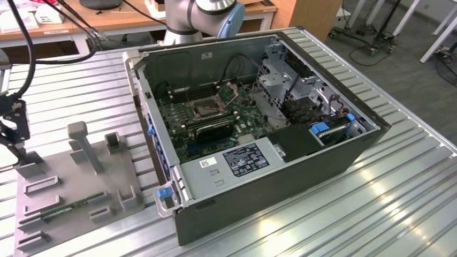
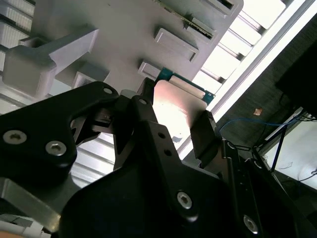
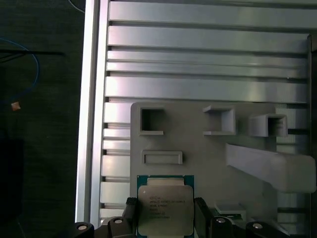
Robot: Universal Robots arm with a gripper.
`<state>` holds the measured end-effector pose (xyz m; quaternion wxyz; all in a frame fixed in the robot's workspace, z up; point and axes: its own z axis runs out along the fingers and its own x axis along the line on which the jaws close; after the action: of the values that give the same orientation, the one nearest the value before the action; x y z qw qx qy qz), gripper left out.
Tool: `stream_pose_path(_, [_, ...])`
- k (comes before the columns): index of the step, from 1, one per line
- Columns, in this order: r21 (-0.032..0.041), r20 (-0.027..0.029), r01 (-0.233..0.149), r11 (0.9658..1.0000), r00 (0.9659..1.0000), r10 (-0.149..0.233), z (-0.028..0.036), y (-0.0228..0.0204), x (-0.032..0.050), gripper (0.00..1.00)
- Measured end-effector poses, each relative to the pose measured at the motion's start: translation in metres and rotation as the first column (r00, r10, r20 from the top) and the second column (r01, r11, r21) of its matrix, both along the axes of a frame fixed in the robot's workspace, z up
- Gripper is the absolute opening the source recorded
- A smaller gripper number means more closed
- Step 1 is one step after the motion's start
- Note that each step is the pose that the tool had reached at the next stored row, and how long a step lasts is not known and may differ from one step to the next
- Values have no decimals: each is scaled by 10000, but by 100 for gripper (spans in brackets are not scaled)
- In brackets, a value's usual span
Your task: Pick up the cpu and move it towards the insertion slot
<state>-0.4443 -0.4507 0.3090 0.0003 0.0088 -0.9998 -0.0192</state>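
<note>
Several short lines of dark print stand on the metal top of the cpu [image 3: 165, 210], which sits pinched in the gripper [image 3: 166, 202]; the letters are too small to make out. Well away from the gripper, inside the computer case [image 1: 286, 179], the power supply [image 1: 214, 182] carries a large black label [image 1: 245, 159] of fine print and a small white sticker [image 1: 208, 162] beside it, neither readable.

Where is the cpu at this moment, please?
In both wrist views the cpu sits between the gripper's jaws over the grey fixture plate, at the exterior view's left, apart from the computer case.
</note>
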Motion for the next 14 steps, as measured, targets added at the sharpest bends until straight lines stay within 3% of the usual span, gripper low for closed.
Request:
stream_pose_path(3, [1,1,0,10000,10000,0,28,0,0,54])
stream_pose_path(14, [1,0,0,10000,10000,0,39,0,0,54])
